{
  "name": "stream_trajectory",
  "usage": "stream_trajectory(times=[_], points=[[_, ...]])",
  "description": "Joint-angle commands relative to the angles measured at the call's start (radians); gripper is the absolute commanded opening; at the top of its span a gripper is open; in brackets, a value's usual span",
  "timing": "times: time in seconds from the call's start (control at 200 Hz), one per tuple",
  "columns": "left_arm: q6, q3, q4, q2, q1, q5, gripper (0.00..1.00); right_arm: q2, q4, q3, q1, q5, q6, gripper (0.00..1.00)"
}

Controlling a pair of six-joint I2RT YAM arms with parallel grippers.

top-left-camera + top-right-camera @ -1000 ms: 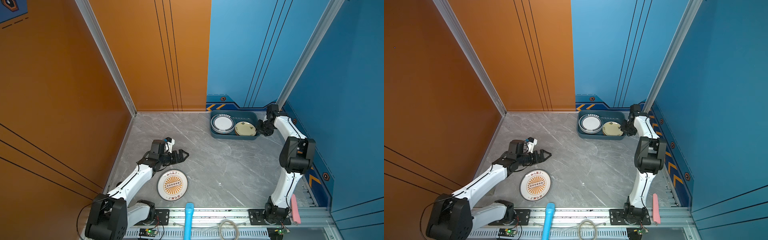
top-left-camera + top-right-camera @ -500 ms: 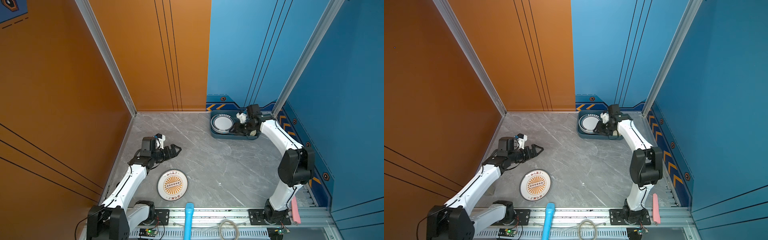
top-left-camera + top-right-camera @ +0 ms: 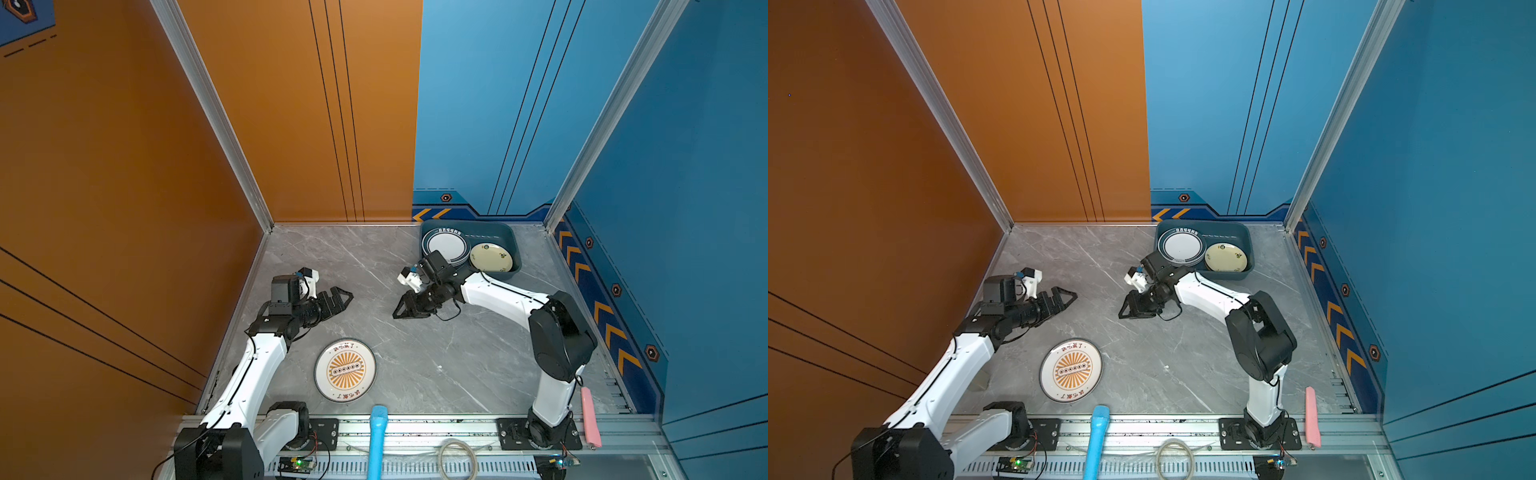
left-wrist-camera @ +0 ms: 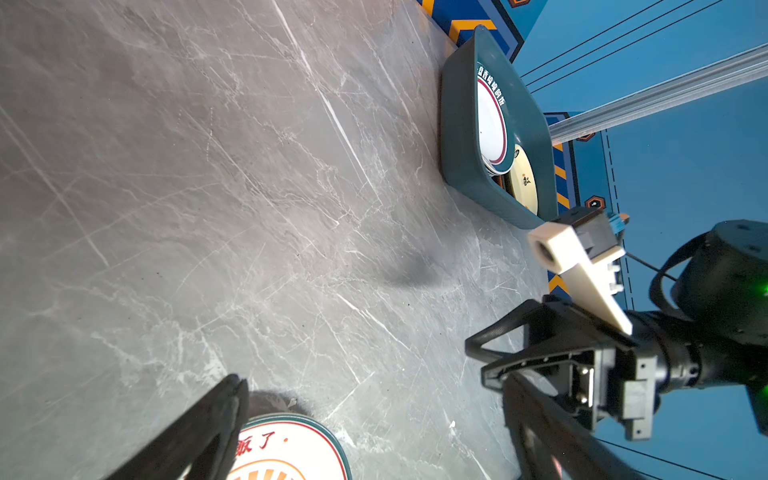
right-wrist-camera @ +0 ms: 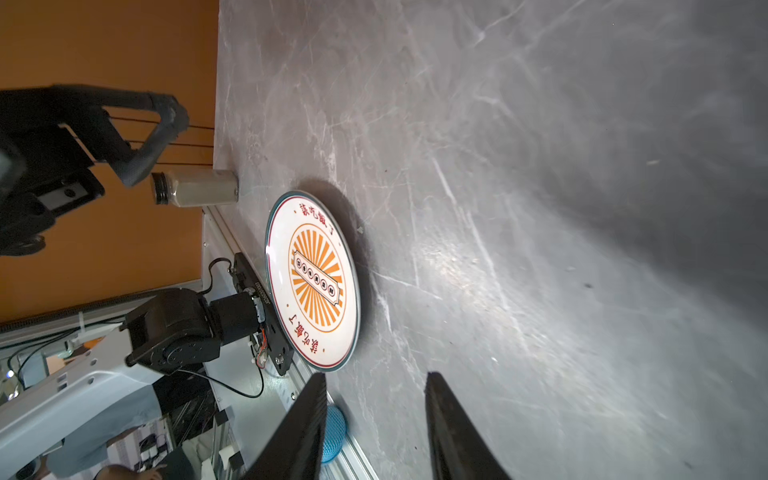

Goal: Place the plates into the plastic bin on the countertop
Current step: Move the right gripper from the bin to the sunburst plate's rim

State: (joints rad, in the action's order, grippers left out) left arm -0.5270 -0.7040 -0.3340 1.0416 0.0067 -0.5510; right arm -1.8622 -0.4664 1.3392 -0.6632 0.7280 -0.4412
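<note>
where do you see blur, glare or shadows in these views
Right wrist view: right fingers blurred, a glare patch on the countertop, sunburst plate sharp. Left wrist view: left fingers blurred, one soft shadow on the stone. Both top views: sharp and evenly lit.

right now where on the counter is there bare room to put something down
Bare: the back-left countertop between the orange wall and the plastic bin, and the front stretch between the sunburst plate and the right arm's base. Tight: the gap between the left gripper and right gripper. Crowded: inside the bin, and around the jar by the left arm.
</note>
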Motion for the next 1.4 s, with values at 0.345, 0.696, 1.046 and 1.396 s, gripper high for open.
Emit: stream_trajectory(times=[0.345, 0.696, 1.046, 1.396], points=[[0.007, 0.0, -0.008, -0.005, 0.012, -0.022, 0.98, -0.121, 0.293, -0.083, -0.153, 0.046, -0.18, 0.42], [0.004, 0.001, -0.002, -0.003, 0.013, -0.029, 0.98, -0.185, 0.368, -0.085, -0.203, 0.06, -0.232, 0.41], [0.002, 0.001, 0.008, 0.003, 0.019, -0.038, 0.98, -0.248, 0.393, -0.088, -0.234, 0.068, -0.245, 0.38], [-0.001, 0.008, 0.014, 0.0, 0.022, -0.041, 0.98, -0.293, 0.447, -0.099, -0.253, 0.07, -0.273, 0.24]])
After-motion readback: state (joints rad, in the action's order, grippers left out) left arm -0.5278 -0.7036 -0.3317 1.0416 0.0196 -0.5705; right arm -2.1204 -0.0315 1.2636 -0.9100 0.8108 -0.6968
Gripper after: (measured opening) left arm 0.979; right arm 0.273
